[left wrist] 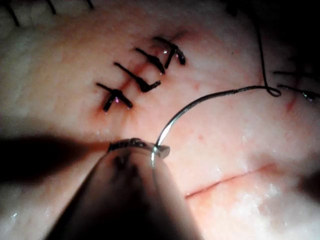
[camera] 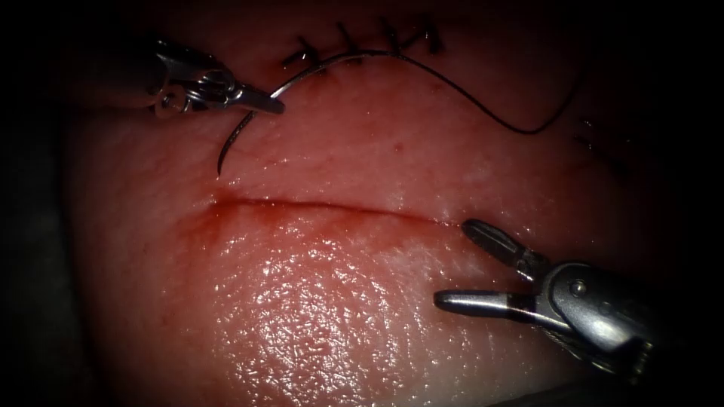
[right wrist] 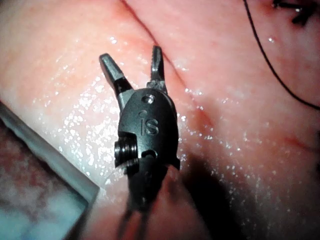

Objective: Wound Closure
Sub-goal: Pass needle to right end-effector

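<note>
Needle (camera: 240, 134) hangs free above the cut's (camera: 332, 207) left end, clamped near mid-curve in my left gripper (camera: 260, 100), reaching in level from the left. Thread (camera: 483, 105) trails right. My right gripper (camera: 460, 264) hovers low right, spread, empty, over tissue (camera: 302, 301).

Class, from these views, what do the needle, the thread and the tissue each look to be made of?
Needle, held mid-curve by the left end effector, clear of the tissue: polished metal, judging by its bright glint. Thread: dark, thin, matte strand, fibre unclear. Tissue: soft, wet flesh with speckled shine. Right end effector holds nothing.
</note>
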